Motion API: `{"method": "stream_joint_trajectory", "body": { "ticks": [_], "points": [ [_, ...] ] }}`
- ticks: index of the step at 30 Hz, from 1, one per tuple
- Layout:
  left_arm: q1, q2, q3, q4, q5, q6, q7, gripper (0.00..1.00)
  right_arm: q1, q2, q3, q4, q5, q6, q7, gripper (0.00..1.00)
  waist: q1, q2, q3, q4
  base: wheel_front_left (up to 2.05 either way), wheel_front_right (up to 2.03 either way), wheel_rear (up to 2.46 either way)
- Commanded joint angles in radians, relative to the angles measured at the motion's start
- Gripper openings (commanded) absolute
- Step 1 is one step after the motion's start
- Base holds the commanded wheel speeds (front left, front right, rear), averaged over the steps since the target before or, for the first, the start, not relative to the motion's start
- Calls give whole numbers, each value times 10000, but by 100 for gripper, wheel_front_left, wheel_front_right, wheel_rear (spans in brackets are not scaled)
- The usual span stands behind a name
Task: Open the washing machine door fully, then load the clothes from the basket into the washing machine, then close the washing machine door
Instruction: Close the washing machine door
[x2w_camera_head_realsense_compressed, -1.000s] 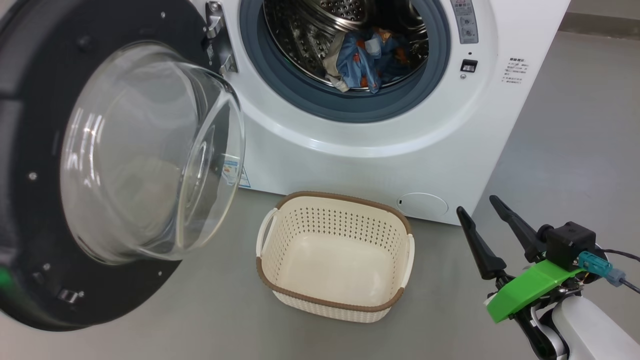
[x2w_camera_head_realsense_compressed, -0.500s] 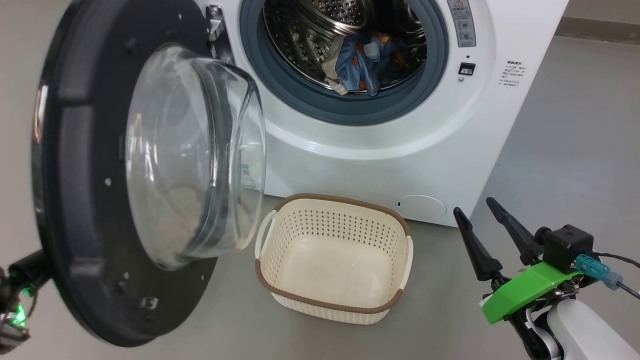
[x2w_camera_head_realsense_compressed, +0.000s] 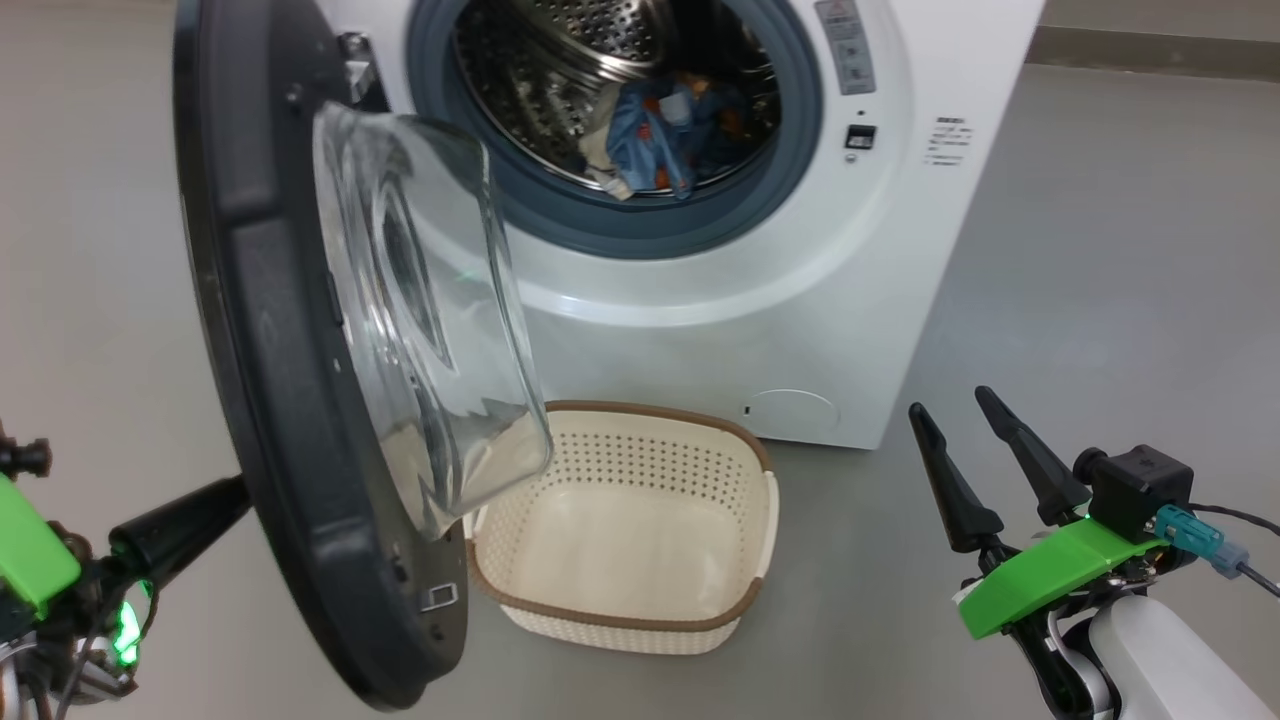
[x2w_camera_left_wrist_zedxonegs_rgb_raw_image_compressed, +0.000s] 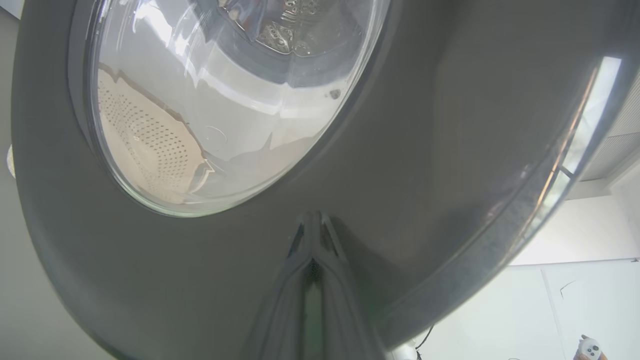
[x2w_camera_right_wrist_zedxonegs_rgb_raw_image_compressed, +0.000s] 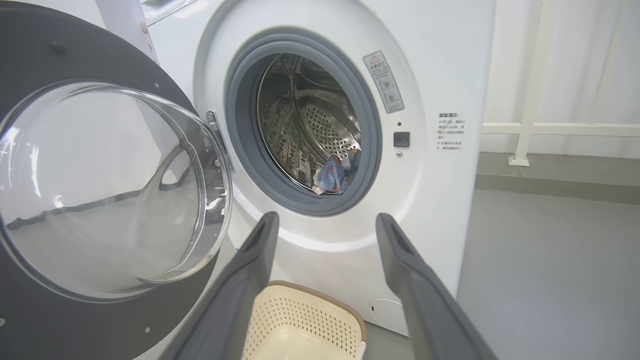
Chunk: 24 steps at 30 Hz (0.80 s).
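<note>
The washing machine (x2w_camera_head_realsense_compressed: 700, 330) stands with its door (x2w_camera_head_realsense_compressed: 270, 330) swung about halfway, edge-on to me, glass bowl facing the drum. The clothes (x2w_camera_head_realsense_compressed: 655, 135), blue and cream, lie inside the steel drum, seen as well in the right wrist view (x2w_camera_right_wrist_zedxonegs_rgb_raw_image_compressed: 337, 175). The basket (x2w_camera_head_realsense_compressed: 600, 620) sits on the floor below the opening with nothing in it. My left gripper (x2w_camera_head_realsense_compressed: 225, 497) is shut, its tips (x2w_camera_left_wrist_zedxonegs_rgb_raw_image_compressed: 312, 220) pressed against the door's black outer face (x2w_camera_left_wrist_zedxonegs_rgb_raw_image_compressed: 450, 125). My right gripper (x2w_camera_head_realsense_compressed: 950, 403) hangs open at the lower right, away from everything, fingers (x2w_camera_right_wrist_zedxonegs_rgb_raw_image_compressed: 400, 250) spread wide.
Grey floor spreads to the right of the machine. A white railing (x2w_camera_right_wrist_zedxonegs_rgb_raw_image_compressed: 525, 130) and wall stand behind on the right. The door's lower edge overhangs the basket's left end (x2w_camera_head_realsense_compressed: 480, 540). A round white cap (x2w_camera_head_realsense_compressed: 790, 412) sits low on the machine's front.
The door has swung from wide open towards the machine. My left gripper has come into view behind it, against its outer face. The head camera has shifted; the right gripper has moved with it.
</note>
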<state>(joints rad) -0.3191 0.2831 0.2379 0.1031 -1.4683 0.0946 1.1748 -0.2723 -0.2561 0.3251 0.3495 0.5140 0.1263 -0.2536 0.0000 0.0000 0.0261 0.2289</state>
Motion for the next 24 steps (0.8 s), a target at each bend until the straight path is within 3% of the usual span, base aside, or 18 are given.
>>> {"method": "stream_joint_trajectory", "body": {
  "ticks": [1, 12, 18, 24],
  "points": [
    [-195, 138, 188, -612, -98, 71, 44, 0, 110, -26, 82, -248, 52, 44, -82, 100, 0, 0, -68, -474, 0, 0, 0],
    [-465, -394, 182, -968, -6, 198, -545, 0, 141, 57, -126, -322, -10, 44, -82, 100, 0, 0, -13, -2076, 0, 0, 0],
    [-877, -659, 403, -740, 15, 78, -1113, 0, 89, 94, -179, -379, -32, 44, -82, 100, 0, 0, 202, -3186, 0, 0, 0],
    [-1254, -783, 376, -537, 293, -121, -1598, 0, -11, 153, -206, -410, -30, 44, -82, 100, 0, 0, 489, -3844, 0, 0, 0]
  ]
}}
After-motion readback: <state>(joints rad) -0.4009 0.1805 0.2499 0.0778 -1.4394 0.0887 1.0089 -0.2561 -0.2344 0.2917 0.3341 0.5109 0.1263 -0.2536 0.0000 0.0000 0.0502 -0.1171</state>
